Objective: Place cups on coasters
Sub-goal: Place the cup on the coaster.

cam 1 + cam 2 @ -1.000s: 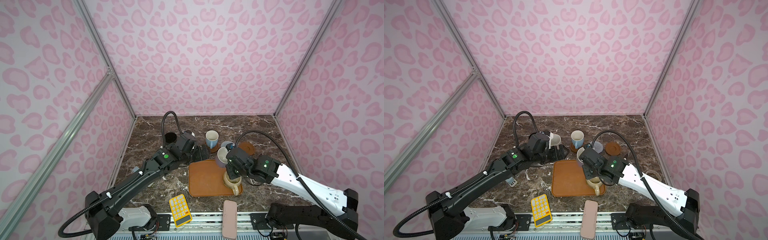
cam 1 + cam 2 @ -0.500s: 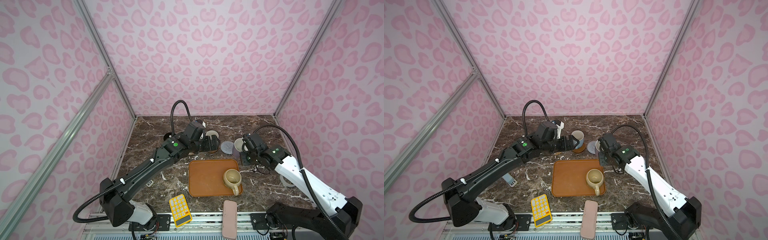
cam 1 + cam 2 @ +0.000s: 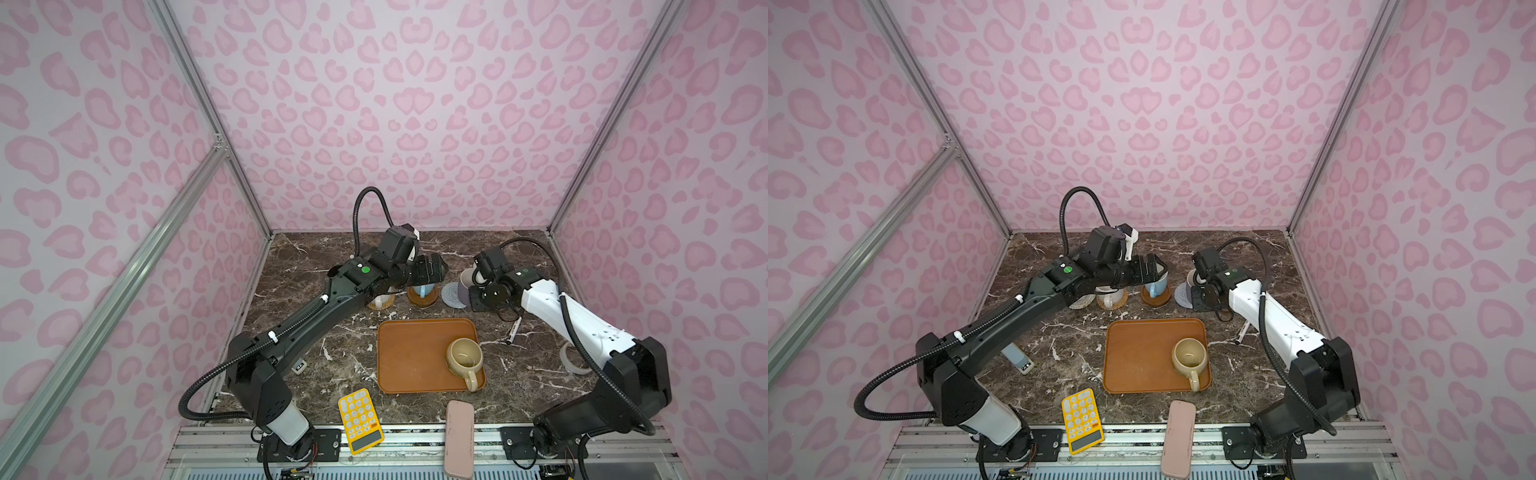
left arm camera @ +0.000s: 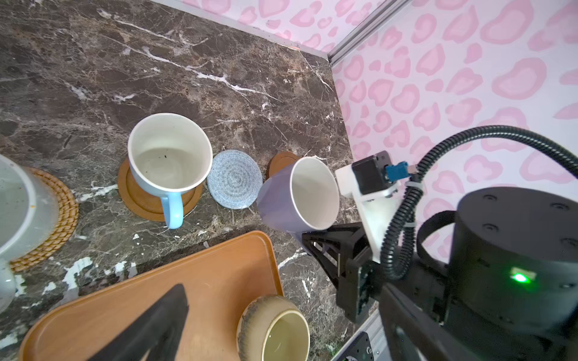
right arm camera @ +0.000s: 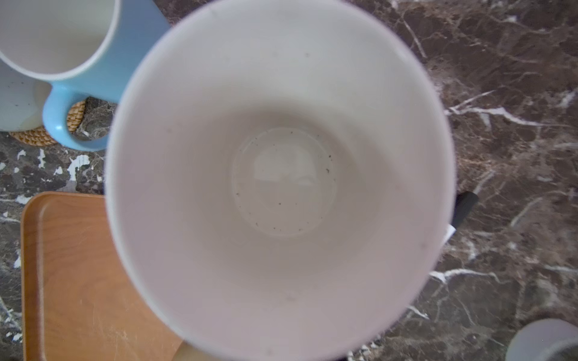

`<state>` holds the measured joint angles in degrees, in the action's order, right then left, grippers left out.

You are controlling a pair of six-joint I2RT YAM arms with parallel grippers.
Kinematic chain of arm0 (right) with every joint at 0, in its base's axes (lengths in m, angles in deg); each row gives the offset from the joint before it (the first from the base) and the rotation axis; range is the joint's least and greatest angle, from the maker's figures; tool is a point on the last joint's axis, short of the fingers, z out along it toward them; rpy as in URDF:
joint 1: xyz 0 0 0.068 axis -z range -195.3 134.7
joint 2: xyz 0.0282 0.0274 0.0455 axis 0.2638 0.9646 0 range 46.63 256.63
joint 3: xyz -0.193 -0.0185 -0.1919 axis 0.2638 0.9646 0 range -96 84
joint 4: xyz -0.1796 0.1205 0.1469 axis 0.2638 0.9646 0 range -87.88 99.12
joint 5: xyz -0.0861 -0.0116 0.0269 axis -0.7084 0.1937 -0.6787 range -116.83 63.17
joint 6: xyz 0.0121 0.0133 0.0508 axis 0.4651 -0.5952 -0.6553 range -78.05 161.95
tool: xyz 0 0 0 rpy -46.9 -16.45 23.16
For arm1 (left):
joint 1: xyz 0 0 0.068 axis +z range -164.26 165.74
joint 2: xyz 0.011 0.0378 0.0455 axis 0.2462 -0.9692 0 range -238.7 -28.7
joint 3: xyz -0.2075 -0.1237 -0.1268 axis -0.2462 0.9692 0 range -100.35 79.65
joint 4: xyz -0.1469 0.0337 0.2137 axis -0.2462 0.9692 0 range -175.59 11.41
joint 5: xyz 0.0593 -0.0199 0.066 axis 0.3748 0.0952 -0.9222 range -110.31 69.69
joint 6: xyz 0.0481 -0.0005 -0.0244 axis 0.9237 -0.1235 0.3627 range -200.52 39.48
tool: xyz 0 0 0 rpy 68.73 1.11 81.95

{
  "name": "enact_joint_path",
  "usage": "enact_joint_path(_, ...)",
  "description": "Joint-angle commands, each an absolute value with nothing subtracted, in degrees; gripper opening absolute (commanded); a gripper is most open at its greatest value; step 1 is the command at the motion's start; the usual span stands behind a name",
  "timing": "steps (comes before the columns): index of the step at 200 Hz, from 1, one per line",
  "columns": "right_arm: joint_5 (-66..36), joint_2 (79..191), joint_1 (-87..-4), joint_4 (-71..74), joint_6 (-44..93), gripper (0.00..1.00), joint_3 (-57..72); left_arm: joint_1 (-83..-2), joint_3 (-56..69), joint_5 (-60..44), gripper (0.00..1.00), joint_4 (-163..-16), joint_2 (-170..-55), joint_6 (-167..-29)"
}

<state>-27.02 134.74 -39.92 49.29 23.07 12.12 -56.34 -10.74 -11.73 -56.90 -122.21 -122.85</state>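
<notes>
On the marble worktop [image 3: 299,257] between pink spotted walls, your right jaws grip the lavender mug [image 4: 278,203], tilted, right of centre in both top views. There the bare grey-blue coaster [image 3: 449,294] lies just left of it. Your left jaws hang wide and empty over the light-blue mug [image 4: 170,156], so the right arm looks nearer.

An orange-brown tray [image 3: 411,353] lies mid-table [image 3: 316,257] on dark veined marble; a yellow calculator [image 3: 360,419] and a pink case [image 3: 459,444] lie near each other at the front edge, both reaching onto the metal rail [image 3: 415,434]; a pen [image 3: 514,330] lies just right of the tray; a pale tape roll [image 3: 571,360] lies flat near the right wall; a small white remote [image 3: 1018,358] lies left of the tray; pink-spotted walls [image 3: 415,124] enclose everything.
</notes>
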Motion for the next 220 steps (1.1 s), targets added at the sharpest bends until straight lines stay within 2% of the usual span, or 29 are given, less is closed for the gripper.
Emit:
enact_joint_path(1,-27.0,137.5,-39.8,44.2,23.2,0.00,11.0,-55.8,-12.4,-11.3,0.97,-56.0,-123.4,-121.9)
enact_joint_path(86,-30.1,149.0,-39.9,41.5,18.9,0.00,5.3,-54.8,-11.7,-11.0,0.97,-56.8,-124.8,-122.4)
enact_joint_path(134,-33.7,152.1,-41.2,41.4,18.3,0.00,3.4,-54.7,-11.3,-10.4,0.97,-57.4,-125.4,-122.4)
enact_joint_path(220,-32.0,152.6,-41.0,38.3,16.0,0.00,5.9,-54.7,-6.7,-8.5,0.97,-60.6,-124.6,-123.8)
